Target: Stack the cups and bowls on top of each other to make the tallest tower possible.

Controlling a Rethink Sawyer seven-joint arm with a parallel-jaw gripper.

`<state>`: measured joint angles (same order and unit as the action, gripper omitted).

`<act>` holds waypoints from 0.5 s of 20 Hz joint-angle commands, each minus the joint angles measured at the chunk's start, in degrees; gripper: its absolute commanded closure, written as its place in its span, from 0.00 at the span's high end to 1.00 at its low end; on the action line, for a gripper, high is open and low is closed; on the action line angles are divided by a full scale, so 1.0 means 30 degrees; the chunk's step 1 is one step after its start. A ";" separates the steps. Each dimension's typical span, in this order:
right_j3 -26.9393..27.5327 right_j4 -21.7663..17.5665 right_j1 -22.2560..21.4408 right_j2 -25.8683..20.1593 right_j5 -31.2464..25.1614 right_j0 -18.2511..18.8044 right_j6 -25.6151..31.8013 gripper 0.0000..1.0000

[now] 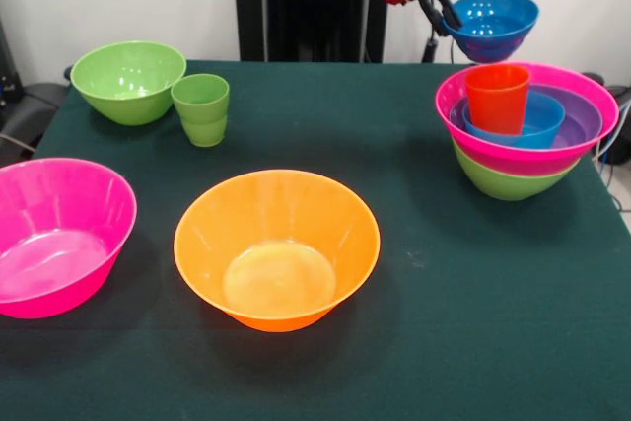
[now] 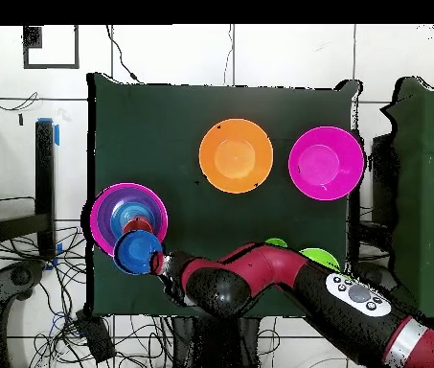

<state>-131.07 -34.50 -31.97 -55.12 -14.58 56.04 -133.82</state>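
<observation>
My gripper [image 1: 441,9] is shut on the rim of a small blue bowl [image 1: 491,25] and holds it in the air, above and behind the tower [image 1: 527,140]. The tower is a green bowl, a pink bowl, a purple bowl and a blue bowl nested, with the orange-red cup [image 1: 497,96] upright inside. In the overhead view the held blue bowl [image 2: 139,252] overlaps the tower's edge [image 2: 115,201], with the gripper [image 2: 161,261] beside it. A big orange bowl [image 1: 278,248], a big pink bowl [image 1: 54,239], a green bowl [image 1: 128,81] and the light green cup [image 1: 202,108] stand apart on the table.
The dark green table [image 1: 434,322] ends close to the tower at the right edge. My arm [image 2: 287,278] partly hides the green cup [image 2: 276,243] and the green bowl [image 2: 318,257] in the overhead view. Black posts [image 1: 296,2] stand behind the table.
</observation>
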 commanded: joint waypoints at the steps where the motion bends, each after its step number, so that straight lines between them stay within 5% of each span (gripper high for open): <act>1: 0.0205 -0.1759 0.0583 0.1613 0.1879 -0.0816 -0.0169 0.00; 10: 0.0891 -0.1804 0.1139 0.2755 0.3452 -0.2062 -0.0712 0.00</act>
<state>-131.04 -35.56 -31.60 -51.03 -7.84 53.12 -133.82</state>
